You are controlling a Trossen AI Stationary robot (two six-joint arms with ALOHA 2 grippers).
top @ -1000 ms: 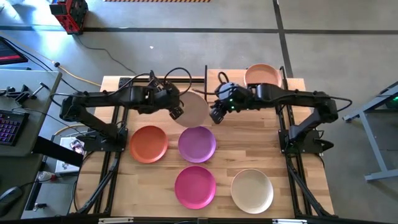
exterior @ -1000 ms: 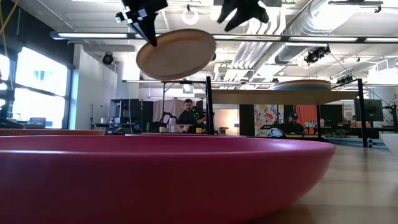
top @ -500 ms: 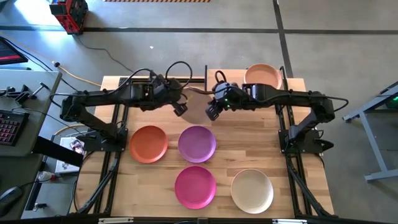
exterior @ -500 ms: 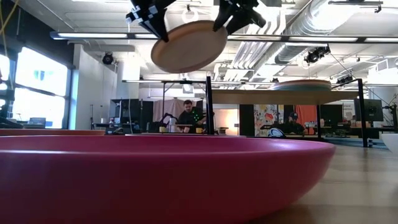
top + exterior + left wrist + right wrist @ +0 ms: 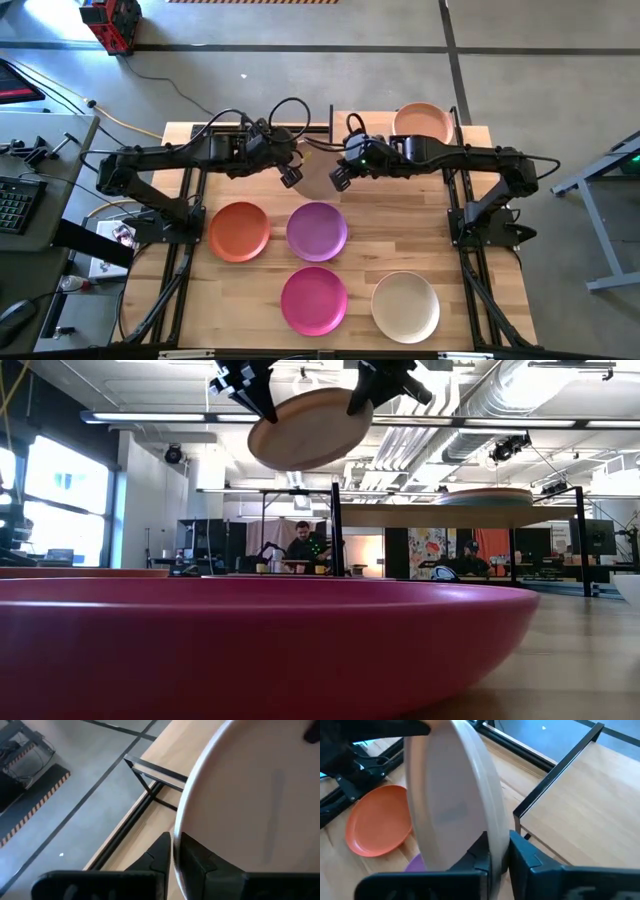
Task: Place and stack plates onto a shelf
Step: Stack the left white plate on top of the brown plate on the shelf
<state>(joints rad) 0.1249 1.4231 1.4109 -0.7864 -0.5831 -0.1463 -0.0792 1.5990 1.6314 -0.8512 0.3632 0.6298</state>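
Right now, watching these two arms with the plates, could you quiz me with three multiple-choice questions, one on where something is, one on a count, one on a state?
1. Where is the beige plate?
A. Flat on the tabletop
B. In the air between the two grippers
C. On the shelf

2. How many plates lie on the tabletop in front of the shelf?
A. Two
B. Four
C. Six

3. How does the right gripper stand?
A. Closed on the beige plate's rim
B. Wide open above the purple plate
C. Resting on the shelf

Answers:
1. B: the low view shows it up high, the left gripper on one edge and the right gripper on the other.
2. B: the high view shows the orange, purple, magenta and cream plates.
3. A: the right wrist view shows its fingers pinching the rim.
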